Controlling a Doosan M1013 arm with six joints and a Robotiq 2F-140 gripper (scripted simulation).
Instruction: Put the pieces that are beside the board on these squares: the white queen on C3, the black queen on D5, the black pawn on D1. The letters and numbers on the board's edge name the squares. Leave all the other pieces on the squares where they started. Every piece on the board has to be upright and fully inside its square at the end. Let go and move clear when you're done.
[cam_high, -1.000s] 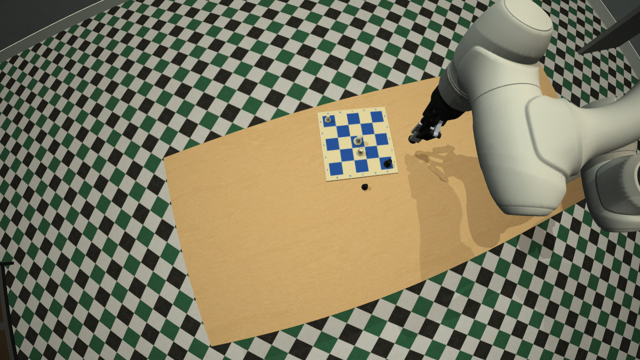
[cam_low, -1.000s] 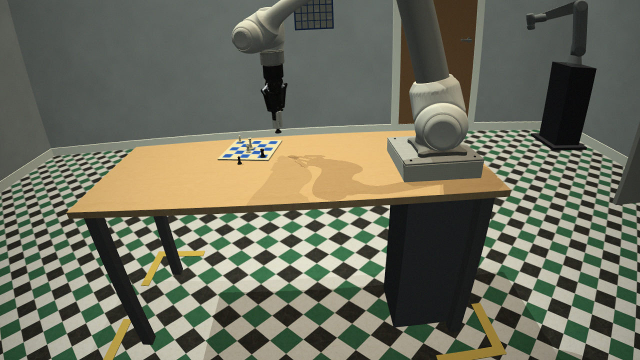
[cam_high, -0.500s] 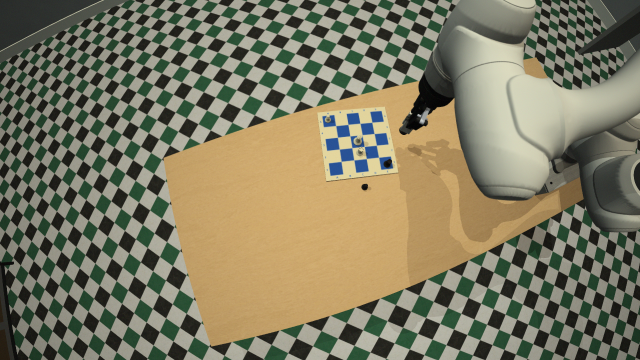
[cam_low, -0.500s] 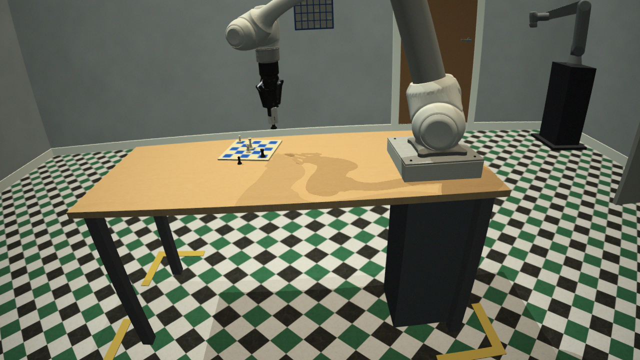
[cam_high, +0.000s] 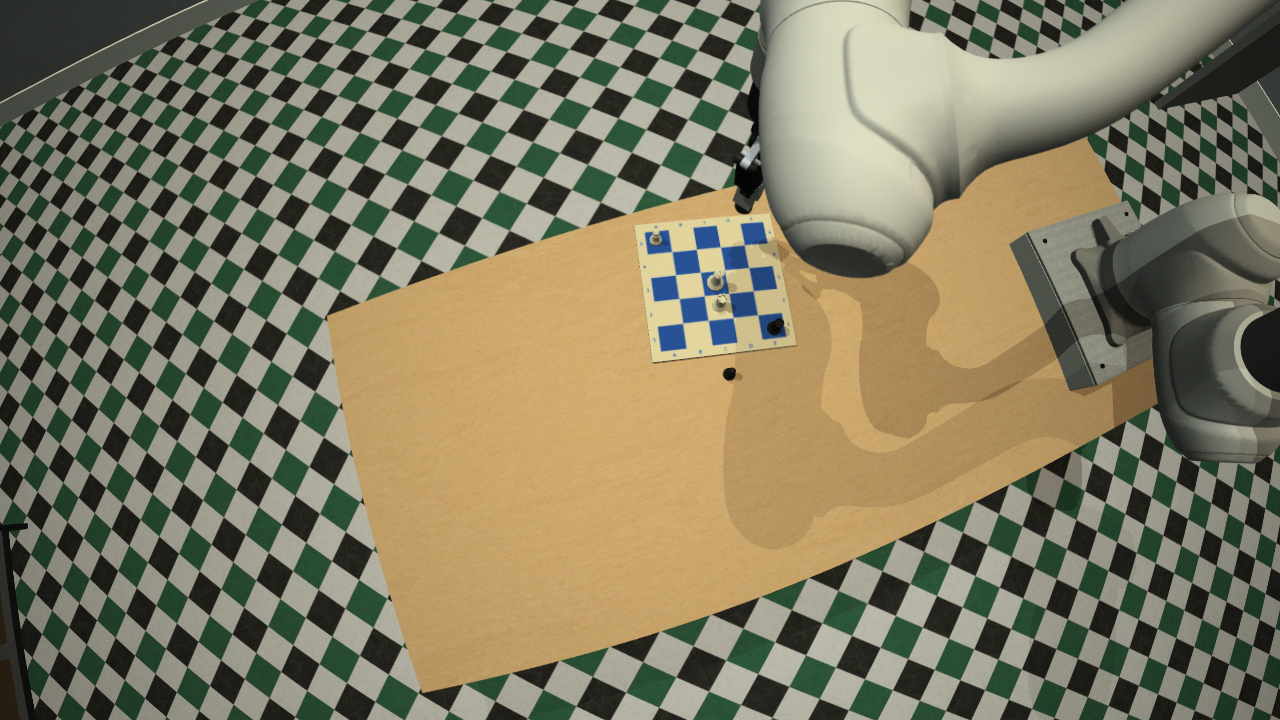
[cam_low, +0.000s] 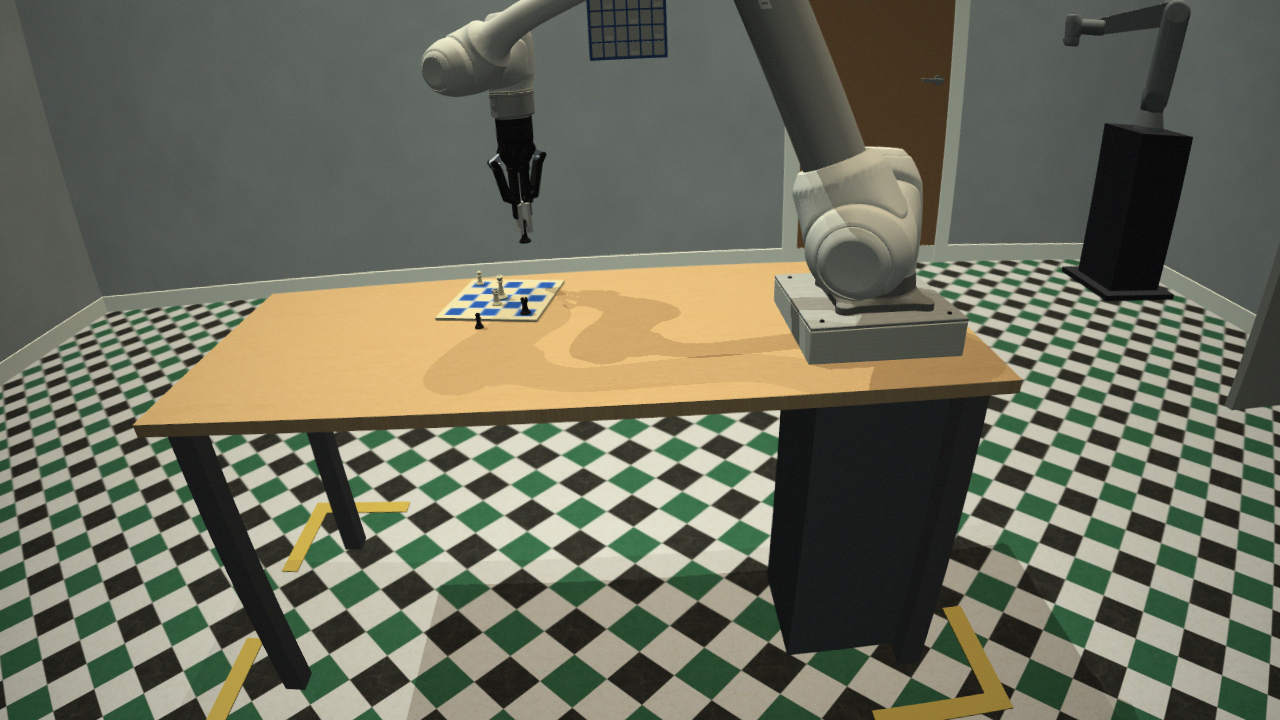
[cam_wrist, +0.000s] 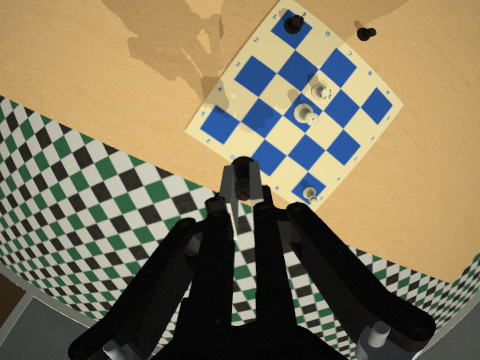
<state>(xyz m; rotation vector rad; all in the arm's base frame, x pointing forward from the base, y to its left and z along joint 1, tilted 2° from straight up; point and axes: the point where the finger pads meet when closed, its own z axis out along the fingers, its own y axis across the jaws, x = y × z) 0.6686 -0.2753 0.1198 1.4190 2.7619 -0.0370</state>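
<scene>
My gripper (cam_low: 523, 217) hangs high above the table, over the far edge of the chessboard (cam_high: 715, 292). It is shut on a small black piece, the black queen (cam_low: 524, 235), which hangs upright from the fingertips; it also shows in the wrist view (cam_wrist: 244, 170) and in the overhead view (cam_high: 742, 204). A white queen (cam_high: 716, 280) stands on the board's centre square. The black pawn (cam_high: 729, 374) stands on the table just off the board's near edge, and shows in the wrist view (cam_wrist: 364, 34) too.
Other pieces on the board: a white piece (cam_high: 657, 237) in the far left corner, a white piece (cam_high: 721, 304) just below the centre, a black piece (cam_high: 776, 325) in the near right corner. The arm's base block (cam_low: 868, 322) sits at the table's right end.
</scene>
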